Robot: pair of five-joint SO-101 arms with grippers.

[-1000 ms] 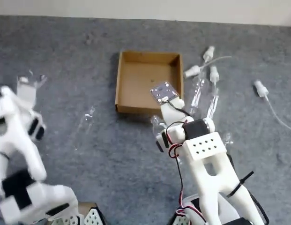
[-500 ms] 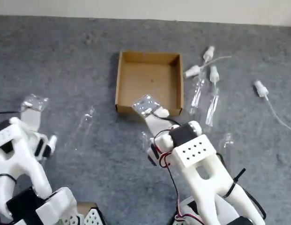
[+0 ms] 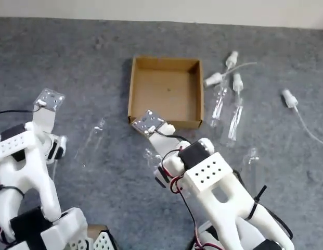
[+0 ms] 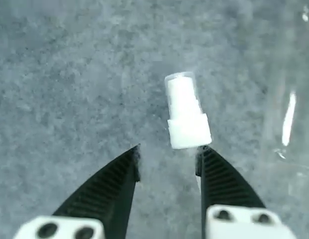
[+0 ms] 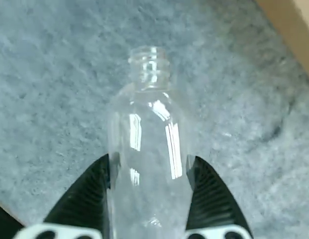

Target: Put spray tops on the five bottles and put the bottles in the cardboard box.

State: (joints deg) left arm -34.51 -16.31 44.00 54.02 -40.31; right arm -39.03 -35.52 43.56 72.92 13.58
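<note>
My right gripper [image 5: 149, 199] is shut on a clear open-necked bottle [image 5: 147, 134], held over the carpet just in front of the cardboard box [image 3: 164, 62]; in the high view the right gripper [image 3: 154, 160] is at the centre. My left gripper [image 4: 166, 154] is part open, reaching for a white spray top [image 4: 186, 114] just beyond its tips, on the carpet. In the high view this left gripper [image 3: 55, 150] is at the left. A second bare bottle [image 3: 93, 136] lies between the arms.
Right of the box lie two bottles with spray tops [image 3: 235, 107] and a loose top [image 3: 231, 58]. Another top with its tube [image 3: 290, 99] is at the far right. A clear bottle [image 3: 250, 156] lies beside the right arm.
The right arm drew back from over the box toward the near left, carrying the bottle. The left arm moved a little, down toward the spray top.
</note>
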